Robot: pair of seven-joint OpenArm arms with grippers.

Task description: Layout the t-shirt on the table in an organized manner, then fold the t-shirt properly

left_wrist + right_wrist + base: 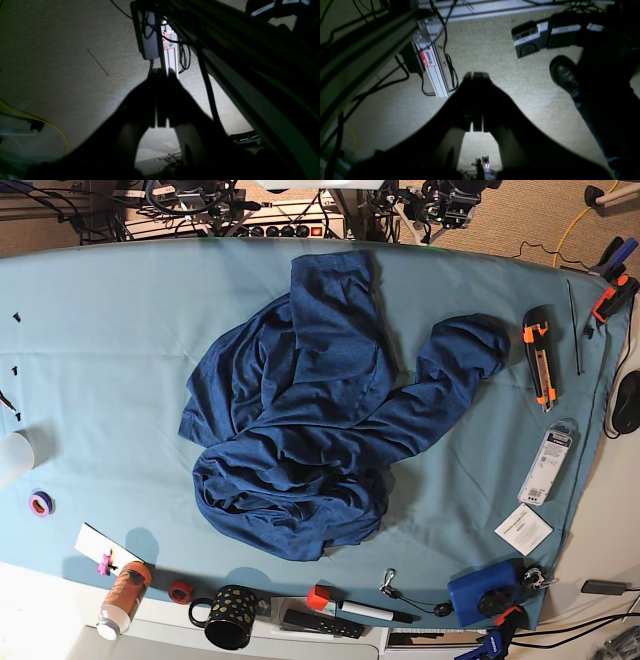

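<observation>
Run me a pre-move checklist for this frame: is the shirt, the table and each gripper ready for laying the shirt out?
1. Crumpled dark navy-blue fabric t-shirt lies on the table: ok.
2. T-shirt spread flat: not ok, it is bunched in a heap.
3. Light teal cloth-covered table has bare room left of the shirt: ok.
4. Orange-and-black utility knife lies apart from the shirt: ok.
5. Left gripper open for a grasp: not ok, shut, hanging over carpet.
6. Right gripper open: not ok, shut, empty.
</observation>
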